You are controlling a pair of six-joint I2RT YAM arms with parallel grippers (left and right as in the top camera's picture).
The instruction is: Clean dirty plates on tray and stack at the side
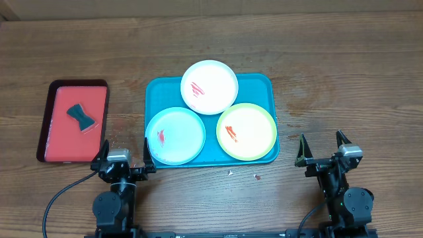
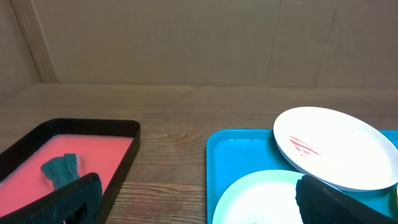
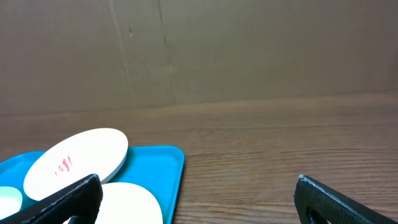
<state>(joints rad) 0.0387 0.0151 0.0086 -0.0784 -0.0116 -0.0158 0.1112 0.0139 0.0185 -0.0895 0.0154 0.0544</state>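
The teal tray (image 1: 258, 82) lies mid-table and holds three plates with red smears. The white plate (image 1: 209, 86) is at the back, its edge resting on the other two. The pale blue plate (image 1: 175, 135) is front left and the yellow-green rimmed plate (image 1: 246, 131) front right. My left gripper (image 1: 125, 153) is open and empty at the tray's front left corner. My right gripper (image 1: 322, 149) is open and empty to the right of the tray. The white plate also shows in the left wrist view (image 2: 339, 146) and the right wrist view (image 3: 74, 160).
A red tray with a dark rim (image 1: 56, 135) lies at the left and holds a dark teal sponge (image 1: 81, 116); both show in the left wrist view, tray (image 2: 102, 144) and sponge (image 2: 60, 169). Small crumbs (image 1: 256, 176) lie on the table in front of the teal tray.
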